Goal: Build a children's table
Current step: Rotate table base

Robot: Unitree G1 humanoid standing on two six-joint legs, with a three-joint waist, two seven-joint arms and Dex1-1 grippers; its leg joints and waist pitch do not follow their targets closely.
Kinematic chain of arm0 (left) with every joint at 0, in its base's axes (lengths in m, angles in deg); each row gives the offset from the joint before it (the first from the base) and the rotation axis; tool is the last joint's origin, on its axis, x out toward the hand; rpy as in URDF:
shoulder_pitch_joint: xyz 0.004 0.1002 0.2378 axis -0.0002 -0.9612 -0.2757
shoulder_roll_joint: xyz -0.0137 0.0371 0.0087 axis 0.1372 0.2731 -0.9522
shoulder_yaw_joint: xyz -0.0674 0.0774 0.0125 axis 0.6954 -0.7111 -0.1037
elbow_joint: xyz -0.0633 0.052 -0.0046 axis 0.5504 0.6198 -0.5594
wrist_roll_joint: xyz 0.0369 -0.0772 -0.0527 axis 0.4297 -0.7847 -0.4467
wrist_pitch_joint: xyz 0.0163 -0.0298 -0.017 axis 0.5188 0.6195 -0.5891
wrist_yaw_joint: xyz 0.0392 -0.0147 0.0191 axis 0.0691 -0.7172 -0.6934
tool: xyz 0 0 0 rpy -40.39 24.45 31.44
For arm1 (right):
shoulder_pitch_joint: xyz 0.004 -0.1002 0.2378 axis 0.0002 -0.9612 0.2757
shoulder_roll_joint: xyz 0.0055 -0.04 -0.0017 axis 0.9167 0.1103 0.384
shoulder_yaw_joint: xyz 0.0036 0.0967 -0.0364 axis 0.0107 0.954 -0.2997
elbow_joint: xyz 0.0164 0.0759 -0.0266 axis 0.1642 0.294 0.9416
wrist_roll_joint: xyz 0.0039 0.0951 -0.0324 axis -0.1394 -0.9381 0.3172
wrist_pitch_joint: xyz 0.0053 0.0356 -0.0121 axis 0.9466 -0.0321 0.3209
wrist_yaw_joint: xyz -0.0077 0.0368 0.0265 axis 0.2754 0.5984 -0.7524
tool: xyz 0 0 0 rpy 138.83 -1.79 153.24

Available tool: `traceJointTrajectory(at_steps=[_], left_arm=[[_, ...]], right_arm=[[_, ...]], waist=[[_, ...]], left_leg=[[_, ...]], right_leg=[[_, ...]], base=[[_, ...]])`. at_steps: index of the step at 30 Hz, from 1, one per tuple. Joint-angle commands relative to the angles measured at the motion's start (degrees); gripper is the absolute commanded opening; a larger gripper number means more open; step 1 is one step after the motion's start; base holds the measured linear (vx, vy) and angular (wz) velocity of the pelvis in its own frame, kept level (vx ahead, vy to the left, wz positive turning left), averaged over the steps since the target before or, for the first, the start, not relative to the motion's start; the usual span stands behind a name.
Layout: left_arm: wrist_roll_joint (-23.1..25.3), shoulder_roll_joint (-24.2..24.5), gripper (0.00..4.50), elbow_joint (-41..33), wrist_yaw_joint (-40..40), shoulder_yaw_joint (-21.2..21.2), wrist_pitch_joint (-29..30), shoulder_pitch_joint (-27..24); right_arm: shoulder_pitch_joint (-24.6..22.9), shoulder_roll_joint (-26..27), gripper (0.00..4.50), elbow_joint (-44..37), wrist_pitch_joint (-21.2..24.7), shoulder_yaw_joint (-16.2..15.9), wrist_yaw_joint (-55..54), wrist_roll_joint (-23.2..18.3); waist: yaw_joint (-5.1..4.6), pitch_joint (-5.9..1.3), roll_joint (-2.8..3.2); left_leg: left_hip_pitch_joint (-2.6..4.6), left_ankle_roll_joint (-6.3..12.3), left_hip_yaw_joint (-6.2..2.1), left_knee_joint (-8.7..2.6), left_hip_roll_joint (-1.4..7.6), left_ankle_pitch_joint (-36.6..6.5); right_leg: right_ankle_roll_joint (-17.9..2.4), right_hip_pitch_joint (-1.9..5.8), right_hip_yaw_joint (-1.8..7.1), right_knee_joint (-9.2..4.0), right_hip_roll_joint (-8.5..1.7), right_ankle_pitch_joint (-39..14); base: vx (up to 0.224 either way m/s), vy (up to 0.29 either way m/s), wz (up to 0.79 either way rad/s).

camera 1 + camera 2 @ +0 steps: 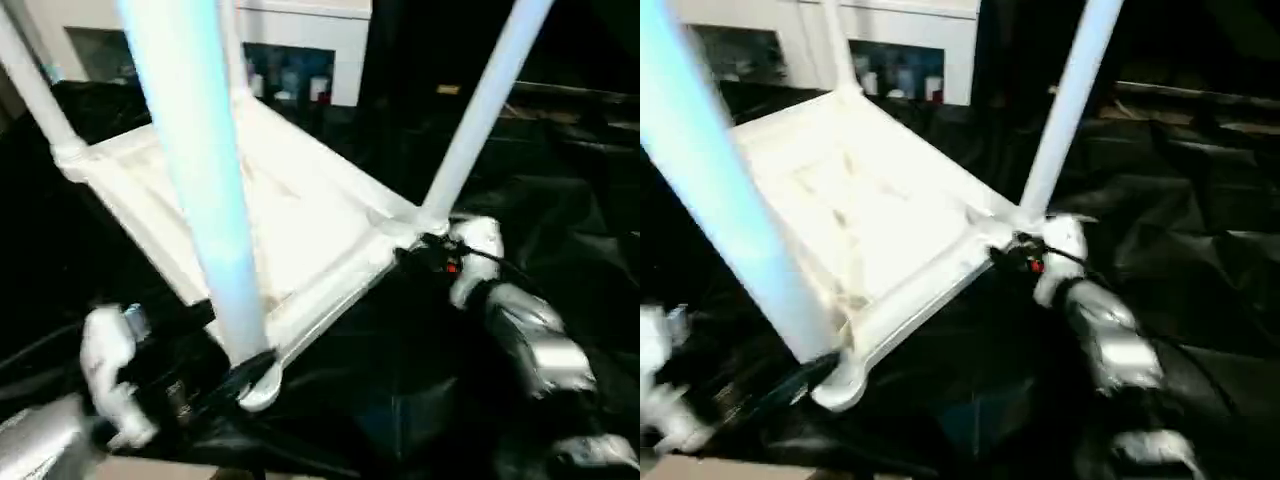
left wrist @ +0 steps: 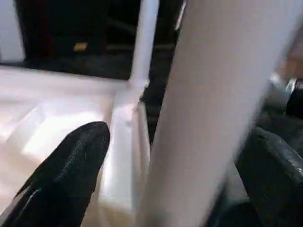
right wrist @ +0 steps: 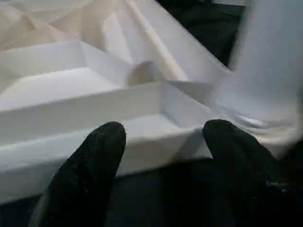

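Observation:
The children's table stands upside down and tilted on black cloth, its white ribbed tabletop (image 1: 290,220) facing up with four white legs in the corner sockets. The nearest leg (image 1: 200,170) rises from the near corner. My left gripper (image 2: 180,139) is open around that leg low down, one black finger (image 2: 71,170) on each side with gaps showing. My right gripper (image 1: 425,250) is at the right corner, beside the right leg (image 1: 480,110). In the right wrist view its fingers (image 3: 94,161) stand apart just under the tabletop rim (image 3: 85,113), with nothing between them.
Black cloth (image 1: 400,400) covers the ground around the table. A white cabinet (image 1: 300,40) with glass-fronted shelves stands behind. Two more legs (image 1: 35,90) rise at the far and left corners. My silver forearms (image 1: 530,340) lie at both lower sides.

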Motion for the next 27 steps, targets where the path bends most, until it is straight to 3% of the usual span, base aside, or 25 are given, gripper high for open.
traceJointTrajectory(at_steps=[1,2,4,7,9,10,11,12,14,16,18,25,27], left_arm=[[0.07,0.25,4.48,1.58,0.82,-3.06,1.24,1.86],[0.25,0.19,4.48,2.28,0.73,-4.25,1.59,3.34],[0.91,-0.41,4.48,3.60,0.41,-5.91,1.98,5.77],[1.36,-2.35,4.48,6.23,-0.46,-9.87,3.38,11.30],[1.63,-3.37,4.48,7.18,-0.88,-11.61,4.27,13.70],[1.63,-4.46,4.48,8.07,-1.04,-13.51,5.17,16.22],[1.54,-5.44,4.48,9.20,-1.15,-15.48,5.81,18.86],[1.65,-6.12,4.48,10.11,-0.87,-16.66,5.84,20.41],[2.55,-7.34,4.48,12.36,-0.15,-18.59,5.48,22.97],[3.68,-9.11,4.48,15.24,0.61,-20.60,4.67,25.13],[4.72,-10.78,4.48,17.89,1.09,-22.55,4.08,27.13],[8.39,-15.11,4.48,25.16,0.70,-27.91,1.23,32.56],[13.78,-18.33,4.48,33.46,-1.96,-29.80,-3.84,37.34]], right_arm=[[-0.93,-0.38,3.08,-0.28,-0.51,2.19,-3.31,0.89],[-0.97,-0.23,3.08,0.45,-0.44,2.78,-5.61,1.86],[-0.88,0.45,3.08,2.03,-0.58,2.71,-8.19,3.19],[-0.99,2.50,3.08,4.11,-0.32,-1.11,-9.02,5.72],[-0.38,3.57,3.08,5.47,-0.49,-2.76,-9.01,6.62],[0.72,4.85,3.08,7.31,-0.93,-3.88,-9.09,7.13],[2.06,6.28,3.08,9.40,-1.55,-4.68,-9.31,7.56],[3.16,7.26,3.08,10.85,-2.09,-4.93,-9.55,7.71],[5.55,9.14,3.08,13.60,-3.34,-4.93,-9.56,7.51],[7.86,10.68,3.08,15.73,-4.41,-4.74,-9.50,7.49],[9.49,11.60,3.08,17.11,-5.07,-4.71,-9.51,7.80],[12.11,12.32,3.08,21.14,-7.14,-4.80,-10.65,8.74],[13.08,11.72,3.08,23.88,-9.01,-3.98,-12.15,9.35]], waist=[[0.16,-4.42,0.43],[0.25,-4.62,0.80],[0.08,-4.49,0.98],[0.10,-4.50,1.21],[-0.04,-4.33,1.21],[-0.02,-4.52,0.97],[0.07,-4.52,1.19],[0.02,-4.57,1.32],[-0.04,-4.56,1.65],[-0.51,-4.84,1.40],[-0.61,-5.12,1.73],[-0.54,-5.73,1.76],[-0.66,-5.70,1.82]], left_leg=[[1.12,3.32,-0.57,-3.30,1.78,-7.98],[1.28,3.21,-0.57,-3.21,1.79,-8.04],[1.24,2.29,-0.56,-3.31,1.85,-9.69],[1.55,-0.24,-0.65,-3.39,1.88,-15.42],[1.31,-1.49,-1.01,-3.60,1.96,-18.75],[1.46,-1.93,-1.12,-3.54,1.95,-19.92],[1.84,-2.35,-1.06,-3.44,1.89,-20.88],[1.88,-2.50,-1.14,-3.42,1.83,-21.46],[1.60,-3.06,-1.50,-3.61,1.83,-22.79],[1.10,-3.23,-1.74,-3.66,1.73,-23.16],[1.33,-3.37,-1.87,-3.43,1.65,-23.37],[1.37,-1.93,-1.56,-3.03,1.68,-20.58],[0.89,-1.17,-1.53,-3.13,1.60,-19.36]], right_leg=[[-13.00,2.60,1.63,-1.97,-1.61,-2.81],[-13.40,2.64,1.59,-2.02,-1.71,-3.73],[-13.47,2.55,1.52,-2.35,-1.63,-6.55],[-12.58,2.29,1.57,-2.82,-1.70,-13.43],[-11.41,2.25,1.58,-2.96,-1.84,-17.63],[-10.60,2.24,1.53,-3.07,-1.93,-19.63],[-10.31,1.68,1.59,-3.36,-1.98,-21.55],[-10.32,1.72,1.57,-3.35,-1.97,-22.22],[-9.65,1.96,1.38,-3.46,-2.15,-24.37],[-8.28,2.39,1.16,-3.70,-2.35,-26.01],[-8.37,2.39,0.96,-3.71,-2.32,-26.10],[-10.79,2.56,0.64,-3.39,-2.46,-20.76],[-10.99,2.83,0.51,-3.48,-2.36,-19.66]], base=[[0.000,0.000,0.00],[0.000,0.000,0.00],[0.000,0.000,0.00],[0.000,0.000,0.00],[0.000,0.000,0.00],[-0.050,-0.002,0.00],[-0.059,-0.002,0.03],[-0.059,-0.002,0.03],[-0.072,0.005,-0.04],[-0.061,0.007,-0.08],[0.000,0.000,0.00],[0.000,0.000,0.00],[0.000,0.000,0.00]])
